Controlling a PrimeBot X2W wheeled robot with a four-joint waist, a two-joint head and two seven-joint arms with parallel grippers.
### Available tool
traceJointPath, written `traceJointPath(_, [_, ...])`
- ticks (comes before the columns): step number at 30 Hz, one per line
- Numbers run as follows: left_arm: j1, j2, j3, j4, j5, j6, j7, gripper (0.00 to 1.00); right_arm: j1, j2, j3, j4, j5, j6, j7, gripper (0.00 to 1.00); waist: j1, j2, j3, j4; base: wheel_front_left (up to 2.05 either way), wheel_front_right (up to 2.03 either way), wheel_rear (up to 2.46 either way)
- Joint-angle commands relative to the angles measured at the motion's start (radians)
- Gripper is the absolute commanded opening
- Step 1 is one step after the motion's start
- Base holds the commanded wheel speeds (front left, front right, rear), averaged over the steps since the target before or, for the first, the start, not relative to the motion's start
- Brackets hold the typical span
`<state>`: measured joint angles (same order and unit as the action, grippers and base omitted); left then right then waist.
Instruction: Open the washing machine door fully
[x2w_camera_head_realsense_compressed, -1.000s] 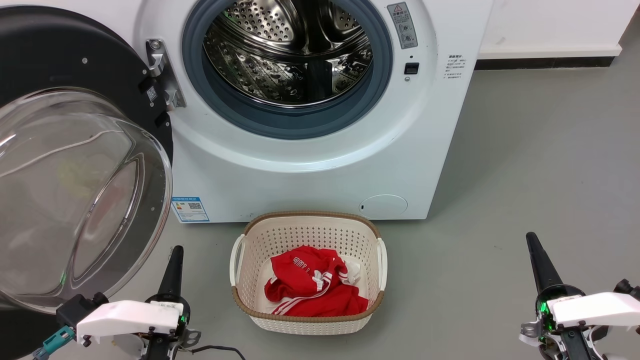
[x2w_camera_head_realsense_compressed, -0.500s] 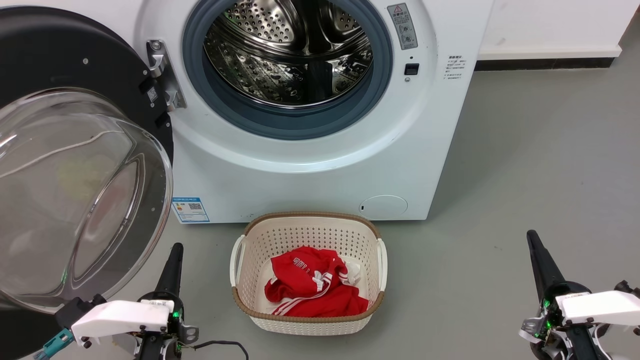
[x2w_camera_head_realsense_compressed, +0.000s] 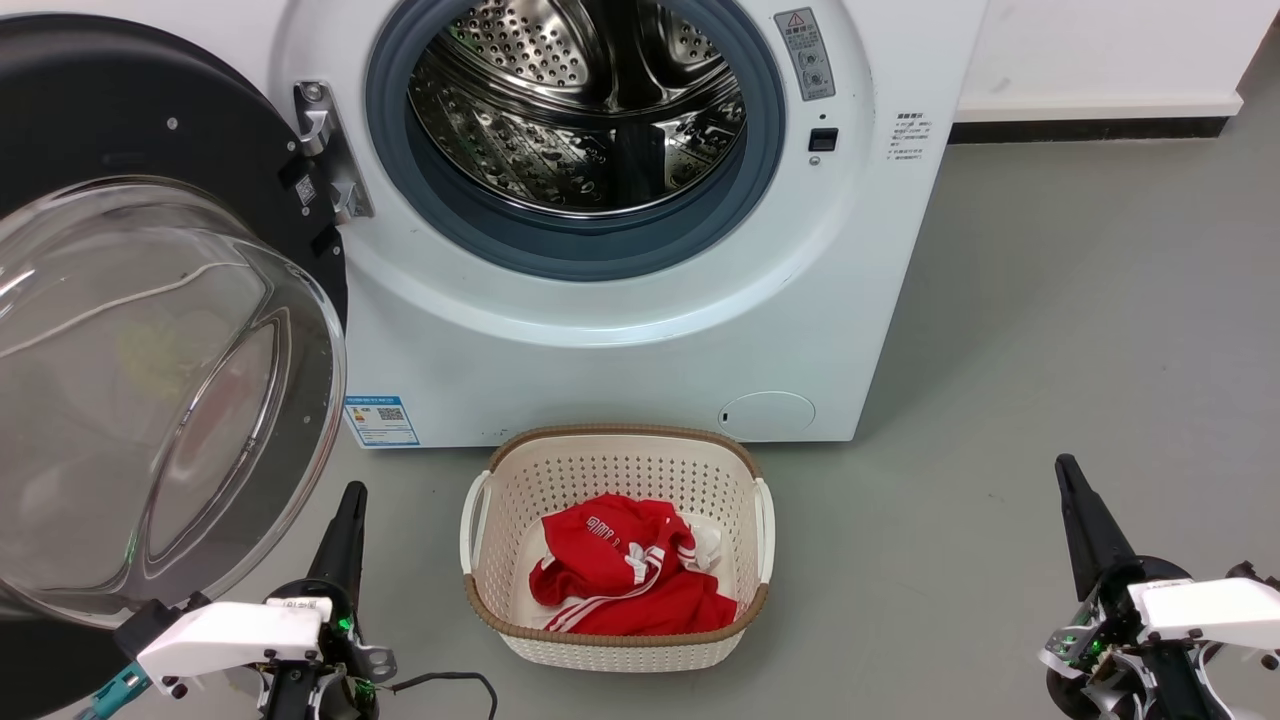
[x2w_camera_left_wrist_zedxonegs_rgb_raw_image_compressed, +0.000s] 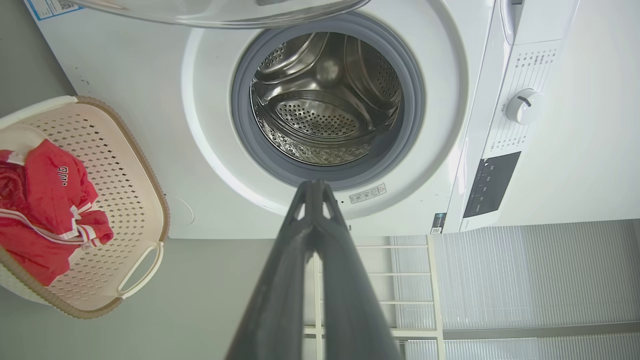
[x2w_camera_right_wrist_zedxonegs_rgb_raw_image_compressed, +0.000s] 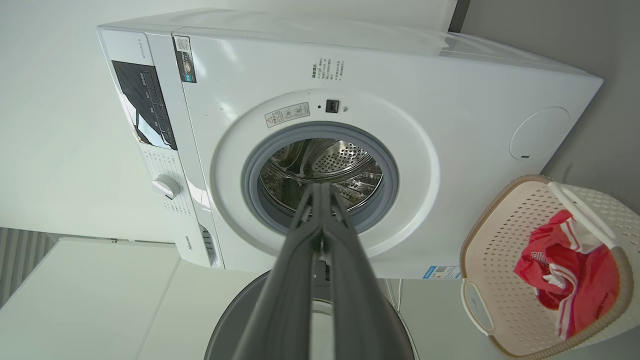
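Floor: smooth grey floor (x2w_camera_head_realsense_compressed: 1050, 330), white wall (x2w_camera_head_realsense_compressed: 1100, 40) upper right.
Door: round black-rimmed glass washing machine door (x2w_camera_head_realsense_compressed: 150, 380) swung wide, left side.
Grippers: left gripper (x2w_camera_head_realsense_compressed: 354, 492), right gripper (x2w_camera_head_realsense_compressed: 1064, 466), fingers pressed together, empty, lower corners.

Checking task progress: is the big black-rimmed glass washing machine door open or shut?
Open: the black-rimmed glass door hangs swung left on its hinge, baring the steel drum.

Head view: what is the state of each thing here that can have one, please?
washing machine door, swung wide open to the left.
drum, empty as far as visible.
small round flap, closed.
basket, holds a red garment.
left gripper, shut, holding nothing.
right gripper, shut, holding nothing.
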<state>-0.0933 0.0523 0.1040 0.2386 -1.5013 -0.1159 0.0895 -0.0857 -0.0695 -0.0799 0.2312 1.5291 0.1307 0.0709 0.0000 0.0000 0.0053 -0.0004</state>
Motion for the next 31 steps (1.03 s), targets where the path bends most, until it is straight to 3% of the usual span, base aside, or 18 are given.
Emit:
traceJointPath(1, [-0.019, -0.001, 0.004, 0.002, -0.020, -0.009, 0.005, 0.00, -0.019, -0.001, -0.002, 0.002, 0.021, 0.000, 0.005, 0.00, 0.0000, 0.0000, 0.000, 0.000, 0.00, 0.00, 0.00])
traceJointPath(14, [-0.021, -0.003, 0.013, 0.009, -0.116, -0.018, 0.029, 0.00, -0.027, 0.002, -0.011, 0.015, 0.109, 0.000, 0.028, 0.00, 0.0000, 0.0000, -0.002, 0.000, 0.00, 0.00, 0.00])
traceJointPath(31, [-0.021, -0.003, 0.013, 0.008, -0.112, -0.018, 0.028, 0.00, -0.026, 0.006, -0.016, 0.014, 0.099, 0.000, 0.030, 0.00, 0.0000, 0.0000, -0.002, 0.000, 0.00, 0.00, 0.00])
